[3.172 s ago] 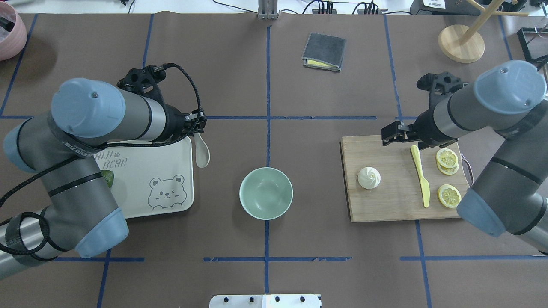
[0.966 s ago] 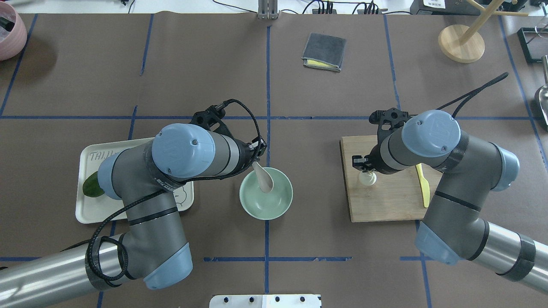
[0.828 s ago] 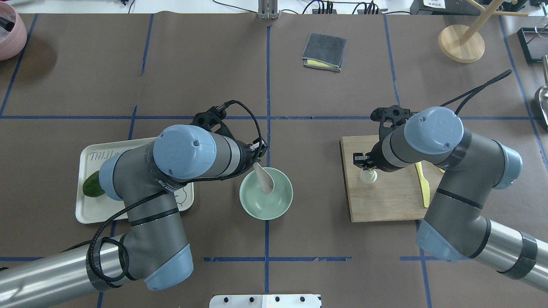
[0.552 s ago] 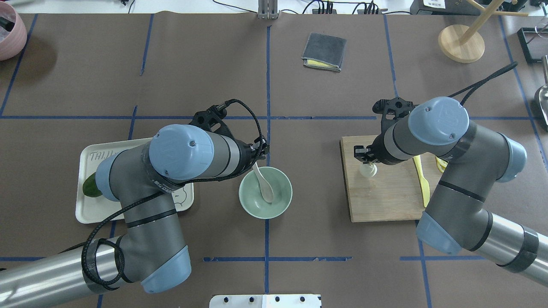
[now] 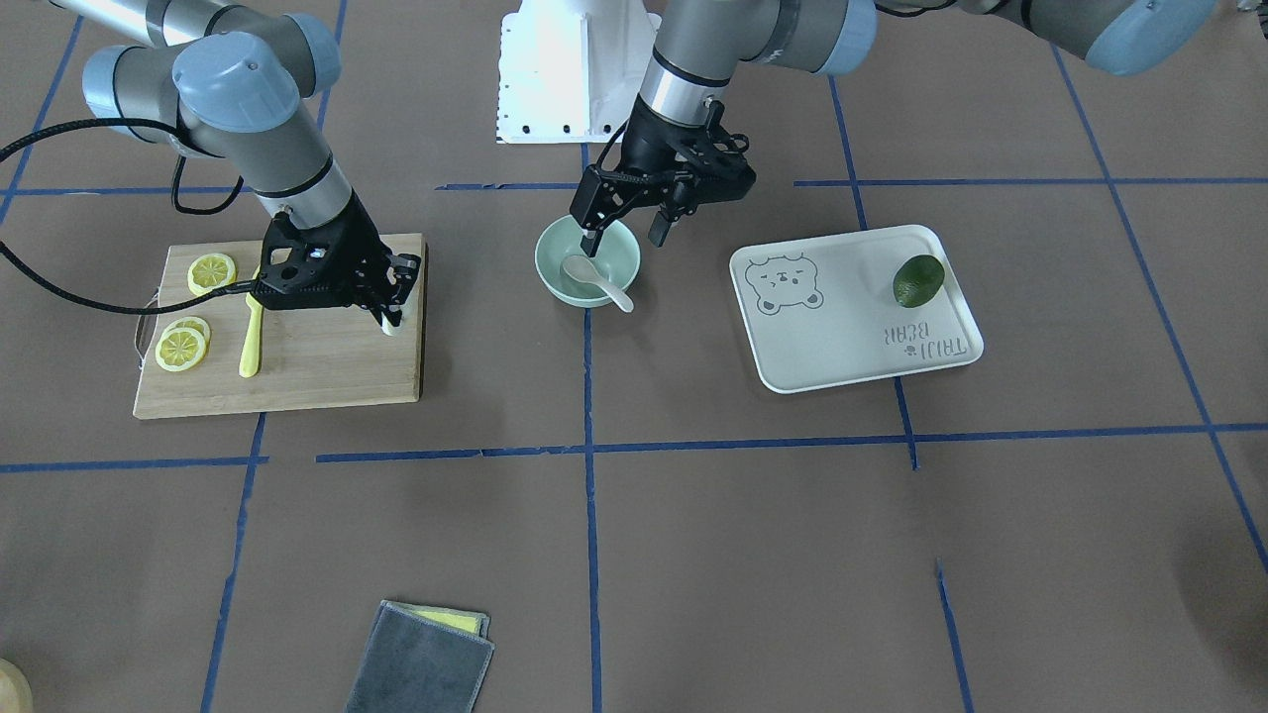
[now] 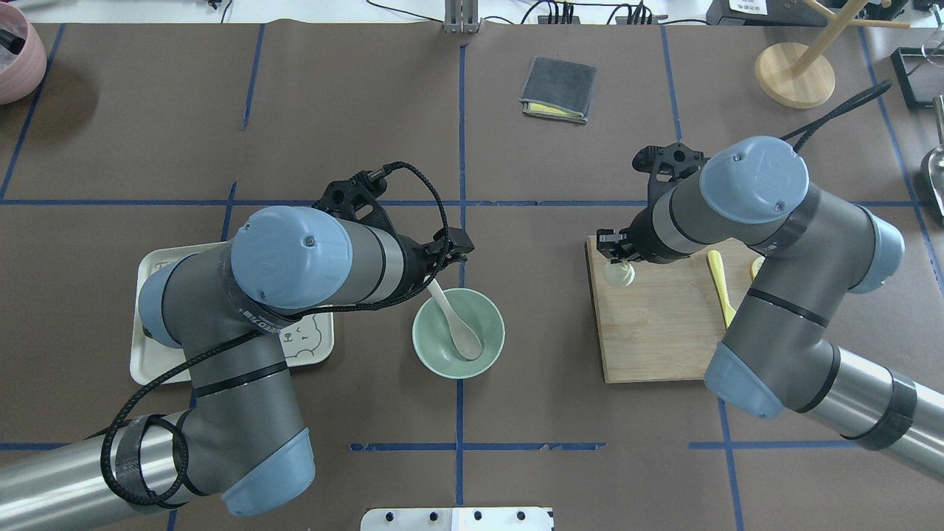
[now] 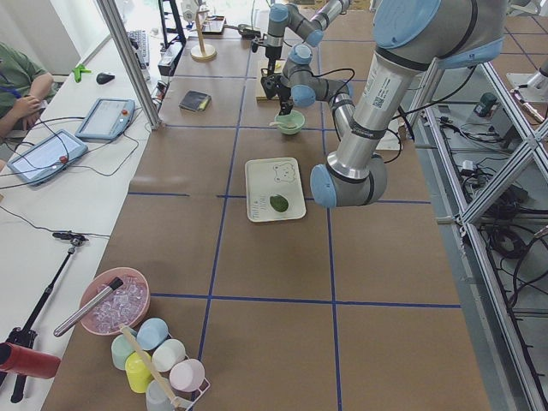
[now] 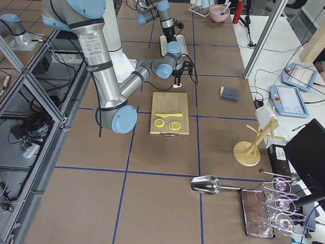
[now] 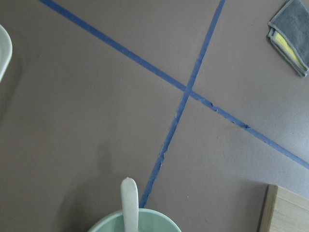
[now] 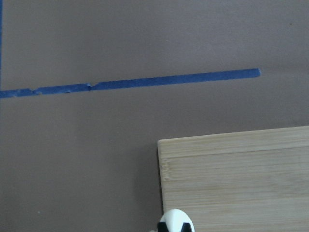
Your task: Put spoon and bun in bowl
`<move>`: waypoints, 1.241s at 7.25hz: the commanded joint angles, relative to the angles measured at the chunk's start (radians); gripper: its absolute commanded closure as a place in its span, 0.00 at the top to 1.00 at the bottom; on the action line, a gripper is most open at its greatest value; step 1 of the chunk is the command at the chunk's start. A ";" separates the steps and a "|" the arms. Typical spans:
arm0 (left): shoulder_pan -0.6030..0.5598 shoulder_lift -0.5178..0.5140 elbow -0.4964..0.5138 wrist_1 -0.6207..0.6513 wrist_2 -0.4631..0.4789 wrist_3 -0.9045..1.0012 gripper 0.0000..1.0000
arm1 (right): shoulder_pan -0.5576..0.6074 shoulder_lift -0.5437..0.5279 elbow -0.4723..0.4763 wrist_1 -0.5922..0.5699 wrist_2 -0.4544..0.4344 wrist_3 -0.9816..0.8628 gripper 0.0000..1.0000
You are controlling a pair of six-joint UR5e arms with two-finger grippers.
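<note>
L hand spread above bowl w/ spoon inside, handle on rim; R hand pinches bun over cutting board.

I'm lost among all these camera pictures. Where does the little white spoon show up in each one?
Front-facing: spoon at upper centre, scoop in the bowl, handle over the rim.
Overhead: spoon at centre, leaning in the bowl.
Exterior left: too small to make out.
Exterior right: cannot make it out.
Left wrist: spoon, handle only, at the bottom edge.
Right wrist: not in it.
Shared landmark: the mint-green bowl.
</note>
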 commanded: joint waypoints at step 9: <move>-0.417 0.317 -0.078 0.062 -0.164 0.930 1.00 | -0.259 0.265 -0.107 0.002 -0.214 0.312 1.00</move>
